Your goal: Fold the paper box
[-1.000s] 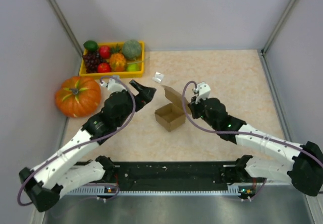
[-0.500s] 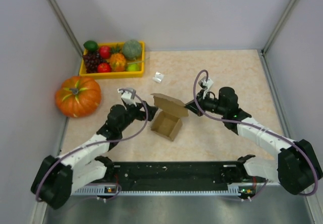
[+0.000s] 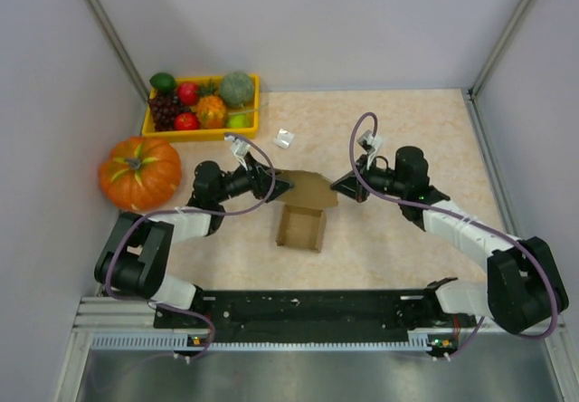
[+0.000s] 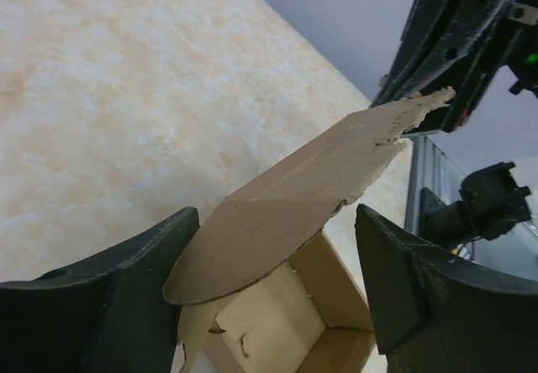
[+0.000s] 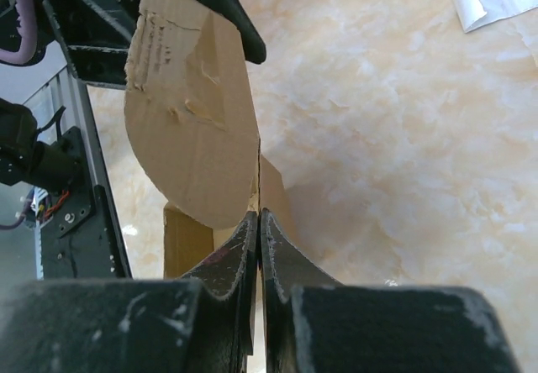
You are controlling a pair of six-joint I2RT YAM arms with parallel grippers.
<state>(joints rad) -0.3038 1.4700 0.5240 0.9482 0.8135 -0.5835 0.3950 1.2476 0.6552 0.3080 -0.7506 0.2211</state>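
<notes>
paper box: I see it in the middle of the table, with its flap at the back.
left gripper: left of the flap, with the flap's end between its fingers.
right gripper: right of the flap, at its other end.
pumpkin: far left of my box.
fruit tray: behind the pumpkin, with fruit in it.
small white piece: behind the box, just right of the tray.
</notes>
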